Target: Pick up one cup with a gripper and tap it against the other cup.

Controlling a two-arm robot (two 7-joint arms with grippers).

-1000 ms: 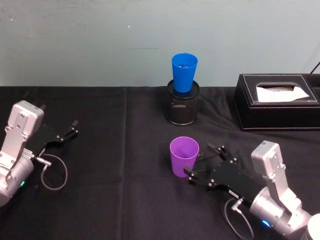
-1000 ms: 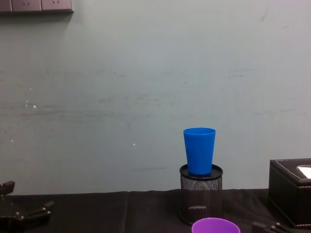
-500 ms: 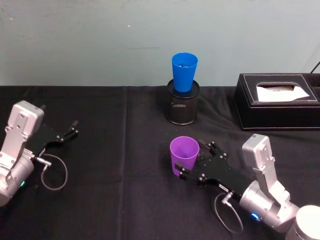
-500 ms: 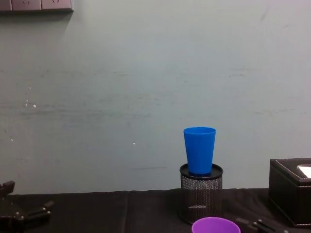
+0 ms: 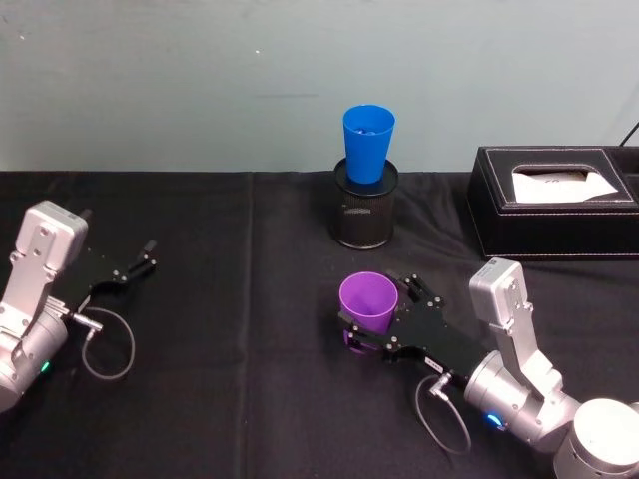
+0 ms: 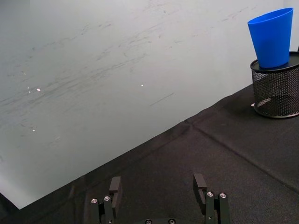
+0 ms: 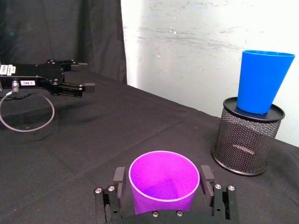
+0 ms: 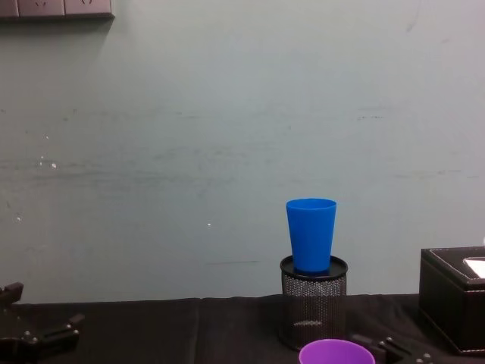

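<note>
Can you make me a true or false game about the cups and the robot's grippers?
1. The blue cup sits on top of the black wire-mesh pen holder. True.
2. The purple cup is touching the blue cup. False: they are apart, and the purple one is nearer the robot.
3. The right gripper is open, with a finger on each side of the purple cup. True.
4. The left gripper holds a cup. False: it is open and empty, off to the left.

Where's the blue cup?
In the head view, the blue cup stands on the black mesh pen holder at the back of the table by the wall, behind the purple cup and left of the black box.
</note>
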